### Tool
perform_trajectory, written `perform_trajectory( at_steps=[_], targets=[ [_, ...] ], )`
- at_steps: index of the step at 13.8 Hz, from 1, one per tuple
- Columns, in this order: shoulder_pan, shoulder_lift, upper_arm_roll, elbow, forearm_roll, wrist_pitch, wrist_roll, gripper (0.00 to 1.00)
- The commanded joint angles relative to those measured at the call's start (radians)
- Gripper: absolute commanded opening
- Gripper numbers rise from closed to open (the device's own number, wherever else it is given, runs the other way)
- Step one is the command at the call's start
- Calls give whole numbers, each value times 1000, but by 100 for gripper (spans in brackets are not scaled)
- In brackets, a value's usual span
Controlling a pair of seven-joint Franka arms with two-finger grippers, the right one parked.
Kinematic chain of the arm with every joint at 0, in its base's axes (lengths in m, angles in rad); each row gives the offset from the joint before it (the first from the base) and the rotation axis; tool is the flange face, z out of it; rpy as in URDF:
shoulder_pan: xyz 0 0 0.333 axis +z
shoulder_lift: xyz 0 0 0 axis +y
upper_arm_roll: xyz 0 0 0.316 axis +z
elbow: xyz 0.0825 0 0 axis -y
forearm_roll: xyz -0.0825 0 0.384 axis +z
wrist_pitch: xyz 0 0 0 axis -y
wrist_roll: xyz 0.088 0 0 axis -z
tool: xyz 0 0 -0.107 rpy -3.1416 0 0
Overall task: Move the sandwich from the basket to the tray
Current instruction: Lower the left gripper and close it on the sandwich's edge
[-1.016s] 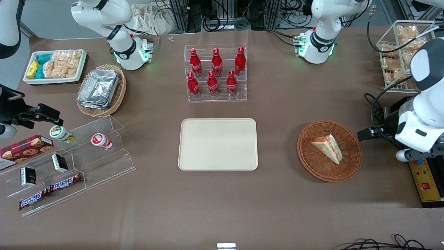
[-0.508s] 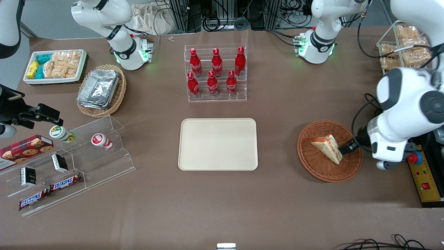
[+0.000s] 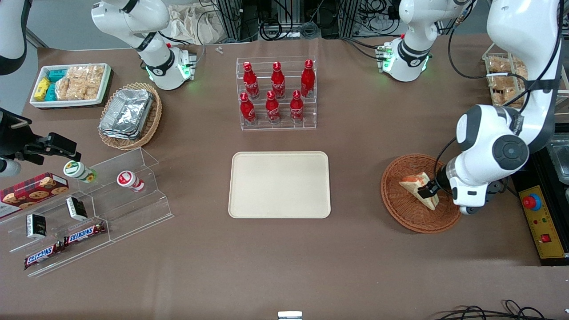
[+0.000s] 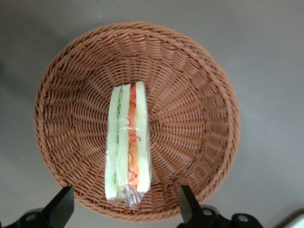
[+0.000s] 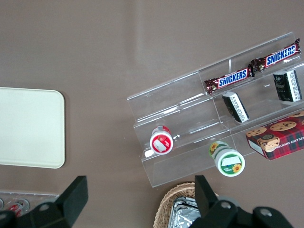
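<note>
Brown table, cables along its farthest edge. Tray mid-table; rack of red bottles farther from the camera. Acrylic snack stand toward the parked arm's end. Sandwich lies in the basket, on its edge. Gripper hovers above it, fingers spread wide, touching nothing.

The front view looked steeply down from high over the whole brown table, with the flat cream-beige rectangular tray near its centre and the round reddish-brown wicker basket at three o'clock of it. The left wrist view looked straight down, close over that basket, above which the left arm's gripper hung with fingers spread. The right wrist view also faced down and shared the tray's corner with the front view.
</note>
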Motion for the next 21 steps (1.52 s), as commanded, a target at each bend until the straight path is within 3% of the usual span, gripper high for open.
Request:
perform_trajectory(
  at_steps=[1, 16, 17, 19, 21],
  targets=[
    [4, 3, 0, -68, 34, 96, -27, 100],
    [11, 83, 8, -130, 43, 208, -28, 99],
    [9, 86, 6, -125, 43, 210, -39, 85],
    [9, 92, 6, -123, 41, 211, -56, 34],
    [9, 95, 6, -119, 43, 216, -80, 6]
  ],
)
